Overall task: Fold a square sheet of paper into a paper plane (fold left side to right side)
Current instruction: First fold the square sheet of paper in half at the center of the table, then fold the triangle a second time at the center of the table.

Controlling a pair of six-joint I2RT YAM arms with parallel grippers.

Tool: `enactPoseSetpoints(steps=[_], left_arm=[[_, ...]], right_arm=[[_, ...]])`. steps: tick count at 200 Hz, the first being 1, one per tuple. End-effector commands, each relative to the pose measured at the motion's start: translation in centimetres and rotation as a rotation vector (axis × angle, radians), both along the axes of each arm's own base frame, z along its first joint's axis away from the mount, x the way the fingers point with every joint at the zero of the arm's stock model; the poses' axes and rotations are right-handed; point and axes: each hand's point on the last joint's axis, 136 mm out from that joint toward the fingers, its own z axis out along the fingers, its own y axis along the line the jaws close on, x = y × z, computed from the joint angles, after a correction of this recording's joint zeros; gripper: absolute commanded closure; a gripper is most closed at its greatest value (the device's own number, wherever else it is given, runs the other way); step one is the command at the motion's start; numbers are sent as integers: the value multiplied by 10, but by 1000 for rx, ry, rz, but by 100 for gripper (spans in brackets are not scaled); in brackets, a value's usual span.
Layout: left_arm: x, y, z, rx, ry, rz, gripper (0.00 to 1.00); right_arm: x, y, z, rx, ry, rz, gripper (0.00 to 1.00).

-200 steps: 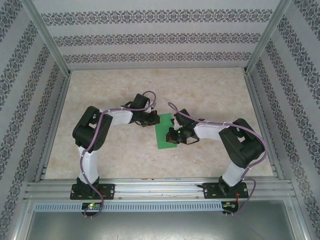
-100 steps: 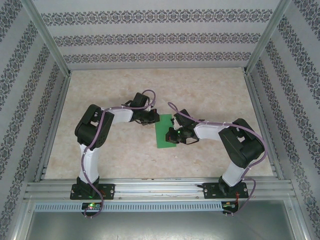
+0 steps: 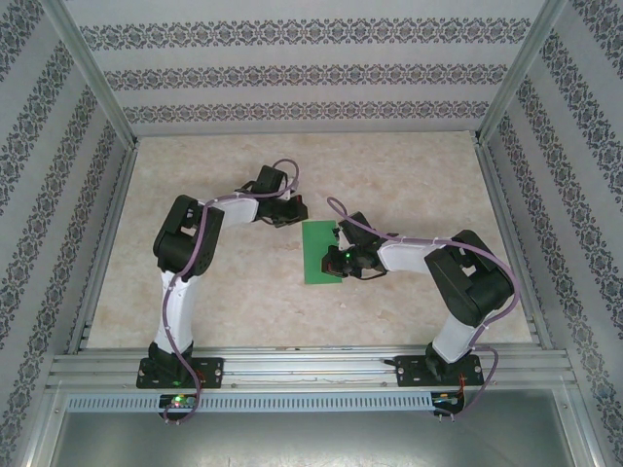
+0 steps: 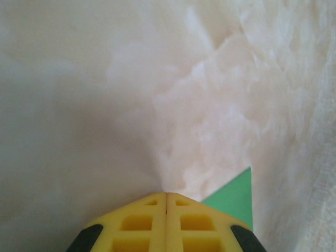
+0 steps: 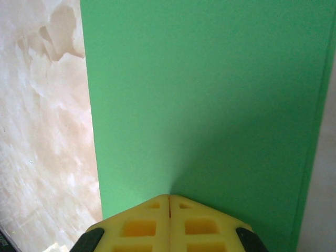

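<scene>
My left claw [image 4: 167, 195], fingers pressed together, is above the pale marbled counter [image 3: 409, 185]. My right claw [image 5: 169, 197], likewise closed, is over the flat bright green paper sheet [image 3: 319, 251] mid-counter. Patterned wallpaper walls [image 3: 311, 76] surround us.

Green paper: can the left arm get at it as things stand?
Probably yes. The left claw, shut, is over bare table just off the far left corner of the green paper, nothing between. The right claw covers only its right side.

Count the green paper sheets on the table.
1. The paper lies flat on the table, under the right pincer, its far corner near the left pincer. Any sheet beneath it would be hidden.
</scene>
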Motion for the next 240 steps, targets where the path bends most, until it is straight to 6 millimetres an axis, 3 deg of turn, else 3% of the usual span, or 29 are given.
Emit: enactPoseSetpoints(steps=[1,29,47,71,101,123,138,202,240], left_arm=[[26,35,-13,105,-46,77,100],[29,32,7,86,-76,63,100],[22,28,25,68,-99,46,100],[-7,18,48,51,-118,8,100],[-55,-1,55,4,-72,-35,100],[-84,-13,46,-4,-23,-58,100],[-93,-19,38,-3,0,-69,100],[-102,-15,0,52,66,-52,100],[-110,-9,-16,86,108,-48,100]], right_arm=[[-56,-39,-46,-186,224,-19,100],[-55,-37,-45,-179,220,-21,100],[-52,-34,-43,-162,212,-32,100],[-48,-31,-41,-149,197,-41,100],[-47,-30,-41,-147,189,-42,100],[-46,-30,-42,-148,189,-42,100],[-47,-29,-43,-148,190,-37,100],[-46,-25,-40,-132,189,-28,100],[-35,-12,-18,-71,144,-16,95]])
